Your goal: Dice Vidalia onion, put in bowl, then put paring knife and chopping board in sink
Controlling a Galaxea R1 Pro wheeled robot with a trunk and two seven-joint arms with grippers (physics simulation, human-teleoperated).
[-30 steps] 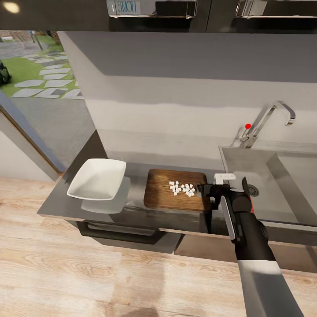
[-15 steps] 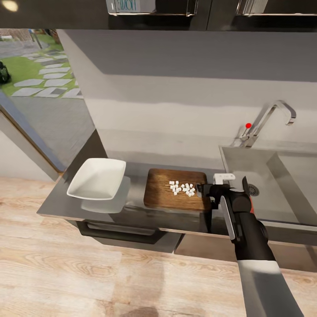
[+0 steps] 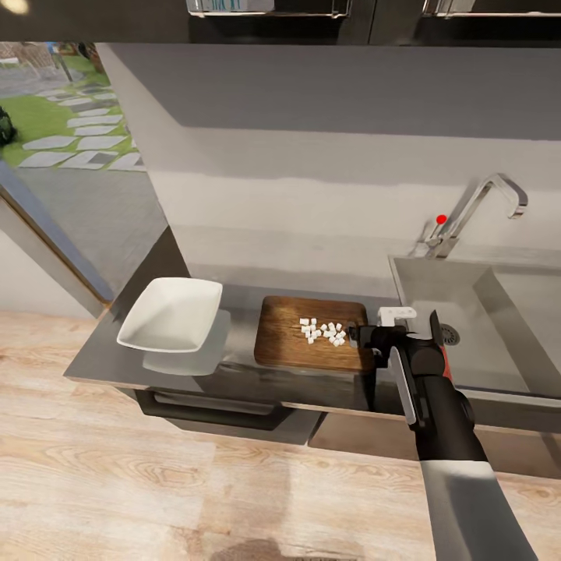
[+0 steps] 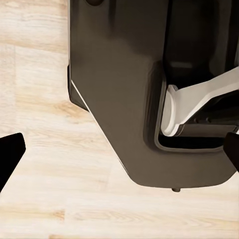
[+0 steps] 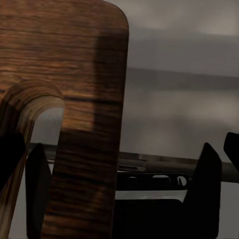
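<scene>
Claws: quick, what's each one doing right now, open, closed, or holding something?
Left claw: open, holding nothing.
Right claw: at the chopping board's end; grip cannot be told.

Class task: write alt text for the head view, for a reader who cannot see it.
The right gripper meets the right end of a chopping board carrying diced onion. A white bowl sits left on the countertop; the sink lies right.

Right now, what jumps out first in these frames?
The heap of white onion dice on the wooden chopping board at the middle of the counter, with the right end effector at the board's sink-side end. Left of the board stands an empty white bowl; right of it, the grey sink and tap.
</scene>
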